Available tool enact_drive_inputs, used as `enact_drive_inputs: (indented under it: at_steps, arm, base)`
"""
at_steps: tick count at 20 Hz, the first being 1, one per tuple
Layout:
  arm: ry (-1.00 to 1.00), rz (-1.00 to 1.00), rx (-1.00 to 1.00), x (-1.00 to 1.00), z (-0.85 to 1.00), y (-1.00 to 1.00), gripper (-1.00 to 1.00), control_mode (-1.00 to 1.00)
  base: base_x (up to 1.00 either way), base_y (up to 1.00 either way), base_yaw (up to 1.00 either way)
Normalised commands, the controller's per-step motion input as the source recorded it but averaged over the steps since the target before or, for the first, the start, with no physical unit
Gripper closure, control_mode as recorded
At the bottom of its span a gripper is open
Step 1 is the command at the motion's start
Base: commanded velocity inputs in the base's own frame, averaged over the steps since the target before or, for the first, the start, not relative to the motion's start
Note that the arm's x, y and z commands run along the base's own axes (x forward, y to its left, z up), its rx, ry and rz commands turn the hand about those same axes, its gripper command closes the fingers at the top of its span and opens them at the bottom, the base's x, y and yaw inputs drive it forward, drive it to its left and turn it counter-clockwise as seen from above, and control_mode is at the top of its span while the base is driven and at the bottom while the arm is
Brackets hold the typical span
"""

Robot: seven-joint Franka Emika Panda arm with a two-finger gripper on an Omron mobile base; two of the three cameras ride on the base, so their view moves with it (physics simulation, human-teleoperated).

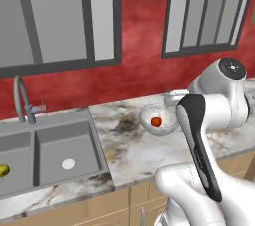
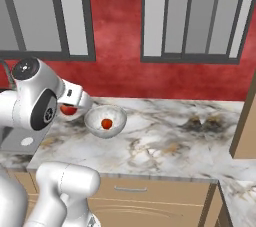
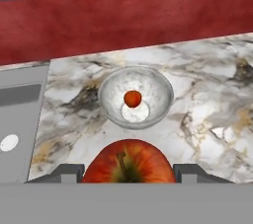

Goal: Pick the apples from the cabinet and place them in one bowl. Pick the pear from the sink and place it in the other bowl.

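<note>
My gripper (image 3: 128, 172) is shut on a glossy red apple (image 3: 128, 161), which bulges between the two dark fingertips (image 3: 66, 171). In the right base view the held apple (image 2: 67, 110) hangs just left of the frosted grey-white bowl (image 2: 120, 116), above the counter. A second small apple (image 3: 132, 98) lies in the middle of that bowl (image 3: 106, 90) and is also seen from the left base (image 1: 156, 122). The yellow-green pear (image 1: 3, 170) lies in the left basin of the grey sink (image 1: 50, 138). The other bowl is out of view.
A curved grey faucet (image 1: 20, 95) stands behind the sink. The marble counter (image 2: 165, 141) stretches right to a tan wooden panel (image 2: 245, 121). Behind it are a red wall (image 2: 120, 46) and grey-framed windows. My white arm (image 1: 209, 135) blocks the counter's right part in the left base view.
</note>
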Motion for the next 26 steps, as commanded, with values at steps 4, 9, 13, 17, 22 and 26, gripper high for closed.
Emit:
enact_drive_inputs:
  at_steps: [4,9,13,17,22,26]
  arm:
    - [0.06,0.0,0.0,0.54,0.0,0.0,1.0,-1.0]
    - [0.02,0.0,0.0,0.21,-0.16,0.0,1.0,-1.0]
    - [0.0,0.0,0.0,0.03,-0.44,0.0,1.0,-1.0]
    - [0.0,0.0,0.0,0.0,-0.61,0.0,1.0,-1.0]
    - [0.02,0.0,0.0,0.27,-0.26,-0.11,1.0,-1.0]
    - [0.06,0.0,0.0,0.52,-0.02,-0.13,1.0,-1.0]
  base:
    - [0.0,0.0,0.0]
    - [0.0,0.0,0.0]
    - [0.0,0.0,0.0]
    - [0.0,0.0,0.0]
    - [0.0,0.0,0.0]
    - [0.0,0.0,0.0]
